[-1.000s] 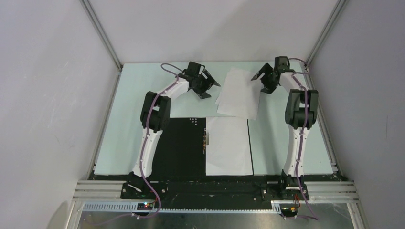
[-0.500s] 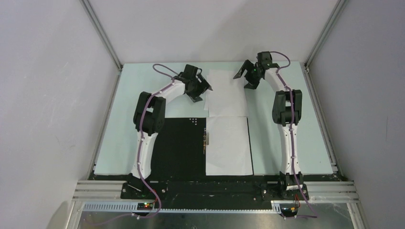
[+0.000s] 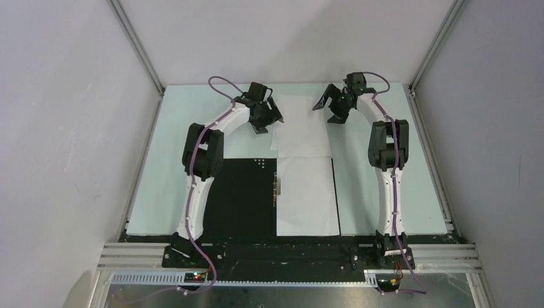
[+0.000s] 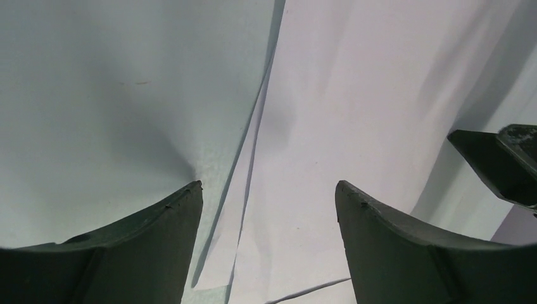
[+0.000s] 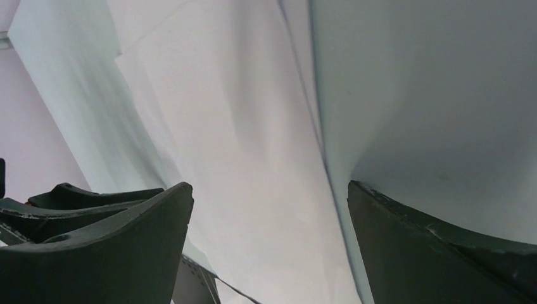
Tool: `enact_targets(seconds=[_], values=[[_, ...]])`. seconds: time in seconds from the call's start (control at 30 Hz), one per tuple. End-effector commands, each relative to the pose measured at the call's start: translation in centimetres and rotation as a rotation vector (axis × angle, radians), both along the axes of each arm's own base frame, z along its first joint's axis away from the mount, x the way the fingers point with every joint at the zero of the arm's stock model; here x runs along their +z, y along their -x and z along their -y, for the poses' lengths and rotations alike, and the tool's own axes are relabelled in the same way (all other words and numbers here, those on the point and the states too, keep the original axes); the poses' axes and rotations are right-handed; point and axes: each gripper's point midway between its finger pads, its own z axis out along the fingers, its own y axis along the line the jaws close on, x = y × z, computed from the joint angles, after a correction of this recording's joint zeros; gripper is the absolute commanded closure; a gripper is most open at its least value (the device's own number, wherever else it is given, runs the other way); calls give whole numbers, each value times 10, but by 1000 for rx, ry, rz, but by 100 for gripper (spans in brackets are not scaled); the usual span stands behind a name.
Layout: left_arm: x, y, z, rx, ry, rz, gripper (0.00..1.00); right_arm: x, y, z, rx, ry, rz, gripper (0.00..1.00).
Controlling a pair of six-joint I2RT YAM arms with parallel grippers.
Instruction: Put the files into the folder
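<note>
The folder (image 3: 242, 196) lies open at the near middle, black inside up, with its metal spine clip (image 3: 276, 186). One white sheet (image 3: 306, 196) lies on its right half. The other white files (image 3: 300, 128) lie stacked just beyond it, slightly offset. My left gripper (image 3: 271, 123) is open at the stack's left edge. In the left wrist view it (image 4: 269, 185) straddles that edge of the sheets (image 4: 354, 126). My right gripper (image 3: 326, 113) is open at the stack's far right edge. In the right wrist view it (image 5: 269, 185) straddles that edge of the sheets (image 5: 240, 139).
The pale green table top (image 3: 186, 128) is bounded by metal rails (image 3: 136, 45) and grey walls. The right gripper's finger (image 4: 506, 164) shows in the left wrist view, and the left gripper (image 5: 69, 206) shows in the right wrist view.
The loose sheets have slid left and turned square to the folder. Both grippers have moved left with them, staying open at the stack's edges.
</note>
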Motion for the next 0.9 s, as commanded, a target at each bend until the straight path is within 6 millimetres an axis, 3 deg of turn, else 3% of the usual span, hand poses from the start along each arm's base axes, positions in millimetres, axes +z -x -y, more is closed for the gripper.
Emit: enact_targets(seconds=[0.0,0.13,0.23,0.43,0.63,0.87], values=[[-13,12,7,-82,-11,-44,18,8,17,32,-46,39,-10,2],[-20,17,7,-84,-15,-64,18,6,32,38,-46,53,-33,2],[-22,18,9,-91,-4,-74,18,0,55,33,-17,82,-65,2],[-25,25,20,-108,9,-90,17,-14,85,4,52,73,-97,1],[-26,31,36,-110,63,-126,18,-21,86,-21,111,33,-110,1],[-24,34,49,-118,113,-148,27,-20,77,-28,130,-9,-106,0]])
